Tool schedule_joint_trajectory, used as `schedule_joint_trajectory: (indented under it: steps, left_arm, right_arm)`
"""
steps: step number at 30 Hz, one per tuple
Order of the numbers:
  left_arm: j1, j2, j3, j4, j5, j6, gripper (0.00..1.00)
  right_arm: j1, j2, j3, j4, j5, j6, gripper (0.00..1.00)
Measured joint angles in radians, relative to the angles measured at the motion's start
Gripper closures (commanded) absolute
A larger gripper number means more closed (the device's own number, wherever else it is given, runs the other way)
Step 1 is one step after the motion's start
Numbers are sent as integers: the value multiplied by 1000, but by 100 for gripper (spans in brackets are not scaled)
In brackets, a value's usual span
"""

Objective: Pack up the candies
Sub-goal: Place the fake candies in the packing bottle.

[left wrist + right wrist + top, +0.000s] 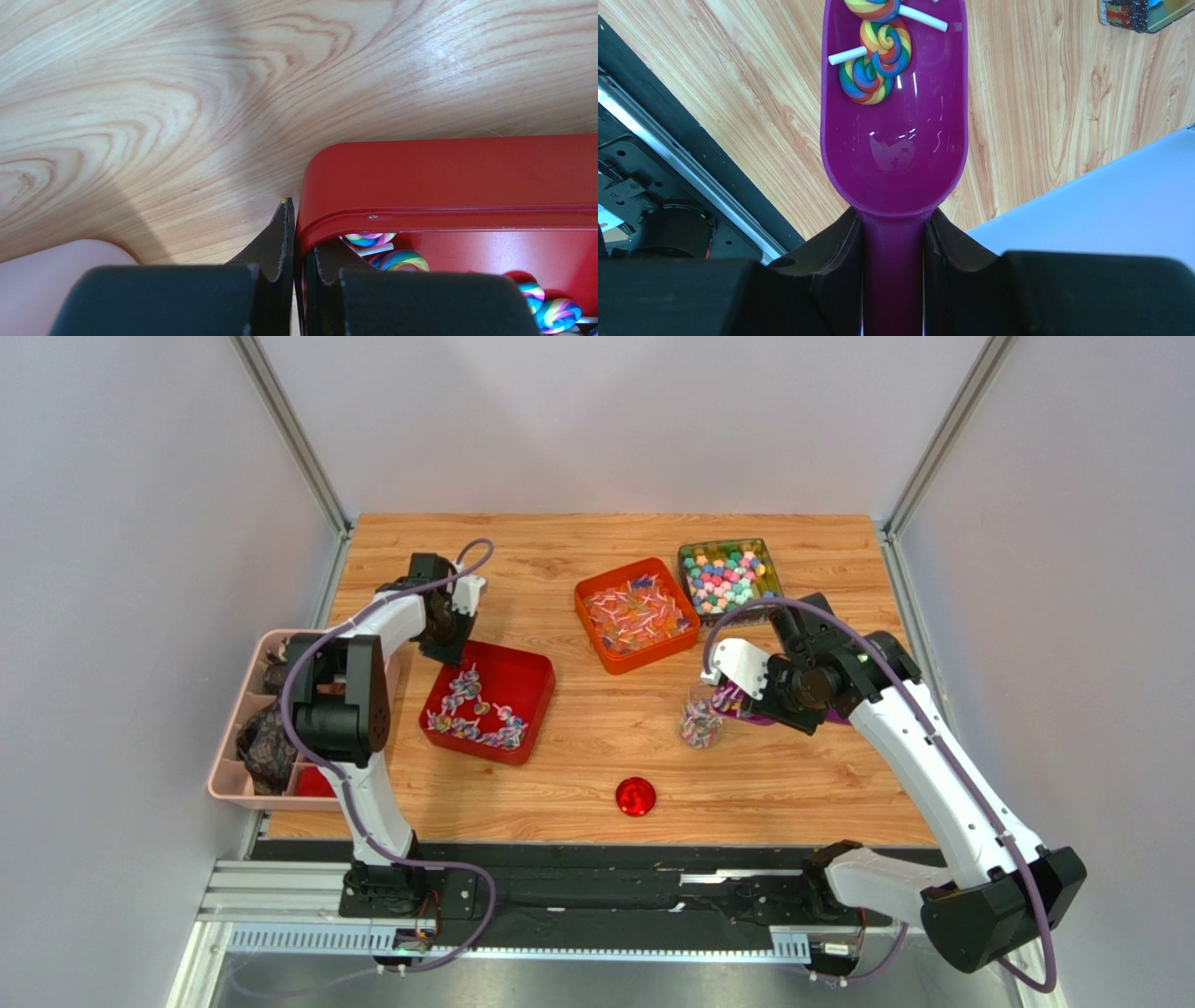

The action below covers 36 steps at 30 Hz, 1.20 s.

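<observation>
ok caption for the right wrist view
The right gripper clamps the handle of a purple plastic scoop holding rainbow swirl lollipops over the wooden table.

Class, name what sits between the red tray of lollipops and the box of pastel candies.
The orange tray lies between the red tray and the box of pastel candies, shown in the top external view.

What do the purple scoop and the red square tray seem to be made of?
The purple scoop looks like glossy moulded plastic: its smooth bowl mirrors the light in bright patches. The red square tray has a smooth, semi-gloss skin with a rounded rim and a soft highlight. That fits plastic or painted metal, and I cannot tell which.
</observation>
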Motion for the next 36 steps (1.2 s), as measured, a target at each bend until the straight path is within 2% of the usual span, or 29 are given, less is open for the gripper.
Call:
schedule_joint_trajectory:
  steps: [25,36]
  left_arm:
    - [0,-1,-2,15,-26,-1,100]
    - [0,-1,-2,15,-26,-3,100]
  right_arm:
    - [2,100,92,-52,103,-61,100]
    - [47,131,135,-53,161,-69,100]
